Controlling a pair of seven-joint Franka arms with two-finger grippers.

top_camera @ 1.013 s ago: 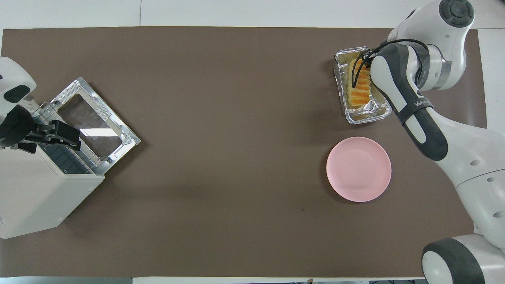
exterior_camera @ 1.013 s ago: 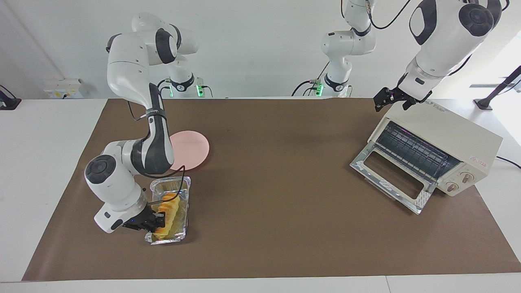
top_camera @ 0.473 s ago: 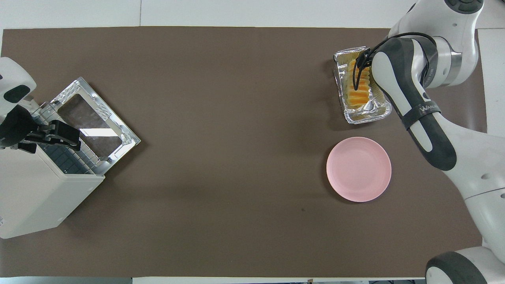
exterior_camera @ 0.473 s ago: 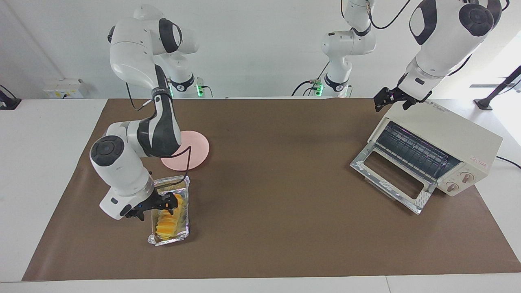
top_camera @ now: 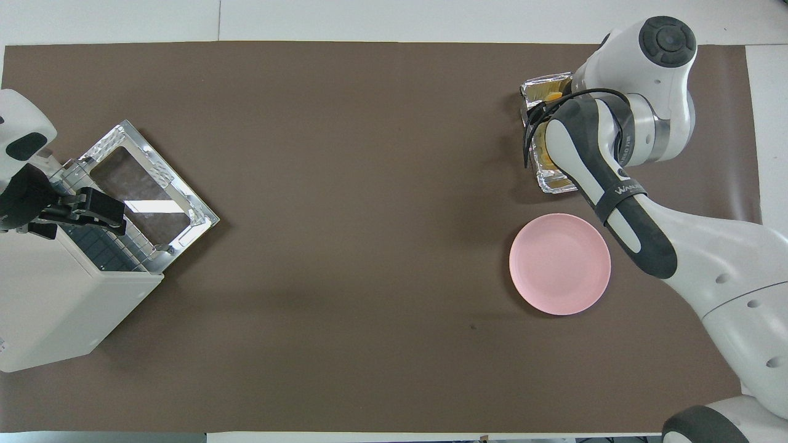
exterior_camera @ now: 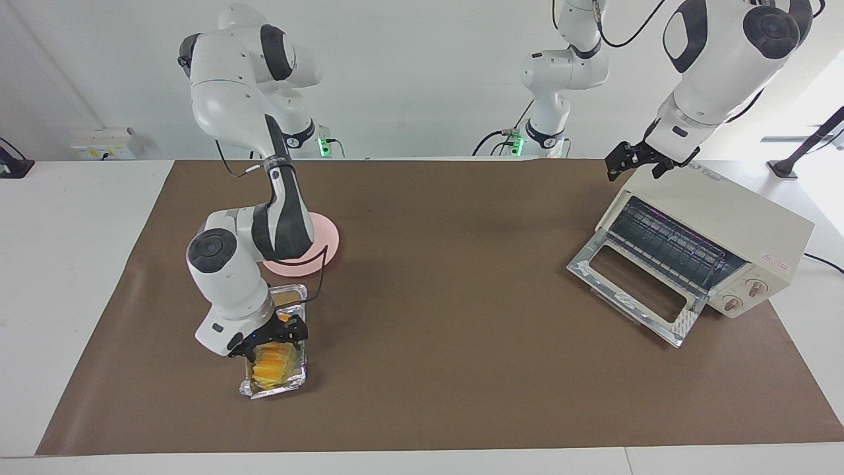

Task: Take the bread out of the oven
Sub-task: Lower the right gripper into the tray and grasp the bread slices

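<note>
**A:** Yellow-orange, ridged into slice-like segments: that is the bread, a small elongated loaf lying in a crinkled silver foil tray.

**B:** And where does the tray sit?

**A:** On the brown mat, toward the right arm's end of the table, farther from the robots than the round pink plate, which lies just beside it. From overhead the right arm covers most of the tray, so only a sliver of the loaf shows.

**B:** Is the right gripper holding the loaf?

**A:** The right gripper is low over the loaf. Its dark fingers stand apart, and I cannot tell whether they touch the bread.

**B:** What about the oven?

**A:** The cream-white toaster oven stands at the left arm's end of the table, well apart from the bread. Its glass-windowed door is dropped open onto the mat, the wire rack shows inside, and two round knobs sit beside the opening.

**B:** And the left arm?

**A:** It waits. The left gripper hangs over the oven's top edge; overhead it shows above the rack's mouth. Its fingers stand open.
</note>
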